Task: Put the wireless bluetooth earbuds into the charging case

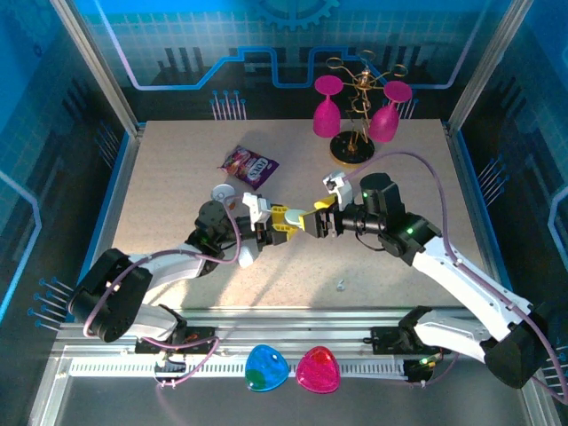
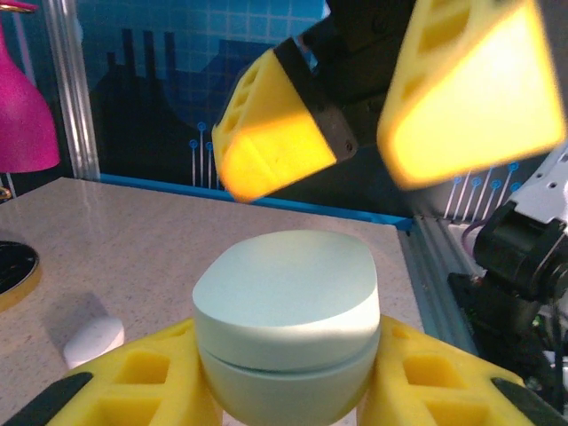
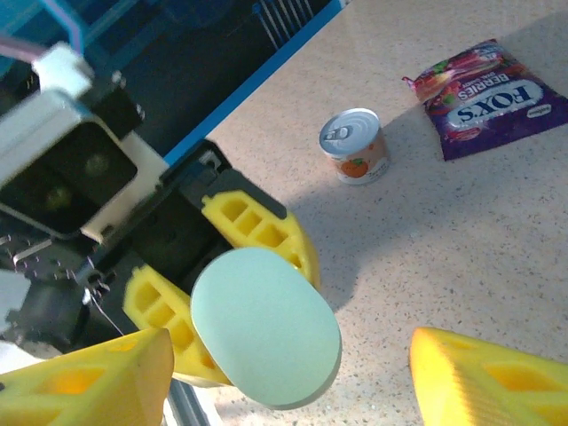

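Observation:
A mint, pebble-shaped charging case (image 2: 288,311) with its lid closed is pinched at its lower half between the yellow fingers of my left gripper (image 2: 288,377). The left gripper (image 1: 288,220) holds it above the table's middle. My right gripper (image 1: 318,222) faces it, open, its fingers (image 2: 275,133) spread just beyond the lid without touching. In the right wrist view the case's lid (image 3: 266,328) sits between and beyond my right gripper's (image 3: 284,390) wide-apart fingertips. A tiny pale thing (image 1: 341,285) lies on the table nearer the front; it is too small to say whether it is an earbud.
A small can (image 3: 355,146) and a purple candy bag (image 3: 488,98) lie at the back left. A wire stand with pink glasses (image 1: 355,115) is at the back. A small white rounded object (image 2: 93,339) rests near the stand's base. Blue (image 1: 265,368) and pink (image 1: 318,370) pieces sit on the front rail.

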